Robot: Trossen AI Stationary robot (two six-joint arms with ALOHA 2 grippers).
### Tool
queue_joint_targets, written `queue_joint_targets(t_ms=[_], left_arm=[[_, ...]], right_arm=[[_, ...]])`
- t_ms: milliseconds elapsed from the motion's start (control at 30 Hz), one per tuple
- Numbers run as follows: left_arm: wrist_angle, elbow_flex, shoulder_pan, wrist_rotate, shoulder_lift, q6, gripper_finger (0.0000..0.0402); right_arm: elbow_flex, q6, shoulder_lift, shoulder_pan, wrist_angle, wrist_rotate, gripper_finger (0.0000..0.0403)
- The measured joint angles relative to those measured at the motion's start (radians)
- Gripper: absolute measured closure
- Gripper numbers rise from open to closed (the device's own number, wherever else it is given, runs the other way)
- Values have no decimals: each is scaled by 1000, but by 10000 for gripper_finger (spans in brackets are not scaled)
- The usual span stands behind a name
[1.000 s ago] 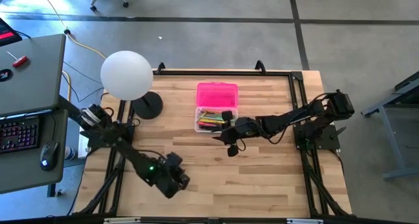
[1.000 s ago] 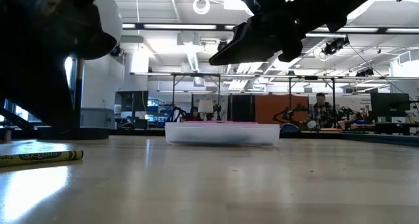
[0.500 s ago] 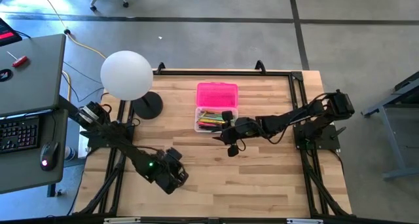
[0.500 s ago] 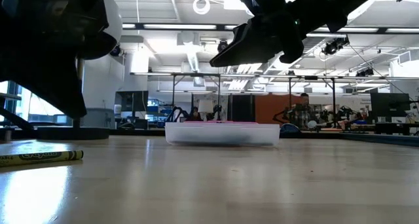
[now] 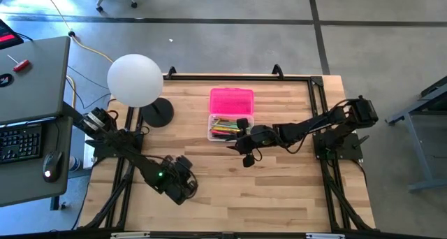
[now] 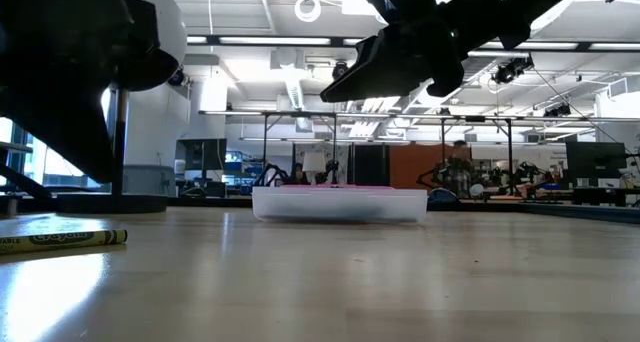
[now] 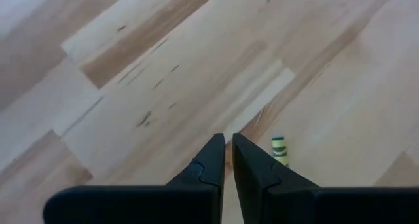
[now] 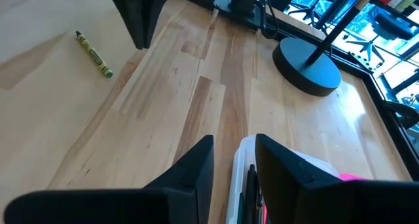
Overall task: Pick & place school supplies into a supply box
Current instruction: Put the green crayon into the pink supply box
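Note:
The supply box (image 5: 227,129) is clear and holds several coloured pencils and pens; its pink lid (image 5: 232,99) lies just beyond it. One green crayon (image 6: 60,239) rests flat on the wood, also seen as the crayon (image 8: 93,54) in the right wrist view. My left gripper (image 7: 228,142) is slightly open and empty, hovering above the table near the crayon's tip (image 7: 280,149). My right gripper (image 8: 234,145) is open over the box's near right corner (image 8: 245,168), touching nothing. In the high view my left gripper (image 5: 178,186) hides the crayon.
A lamp with a white globe (image 5: 135,80) stands on a dark round base (image 5: 157,113) at the table's far left. A black rail (image 5: 241,77) frames the table. Bare wood stretches along the near side between both arms.
My left gripper has drifted a little toward the table's left and far edges, staying slightly open. My right gripper has kept still over the box.

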Motion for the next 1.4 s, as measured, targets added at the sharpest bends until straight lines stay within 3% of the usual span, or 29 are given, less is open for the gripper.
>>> queue_joint_targets(t_ms=[200, 567, 1000, 1233, 1400], left_arm=[[8, 0, 16, -23, 0, 44, 339], [8, 0, 86, 57, 0, 81, 337], [41, 0, 80, 68, 0, 114, 241], [91, 0, 32, 9, 1, 131, 246], [164, 0, -48, -95, 1, 85, 258]], right_arm=[[0, -4, 0, 0, 0, 0, 311], [0, -4, 0, 0, -3, 0, 312], [0, 1, 0, 0, -23, 0, 314], [0, 3, 0, 0, -26, 0, 315], [0, 12, 0, 0, -26, 0, 315]])
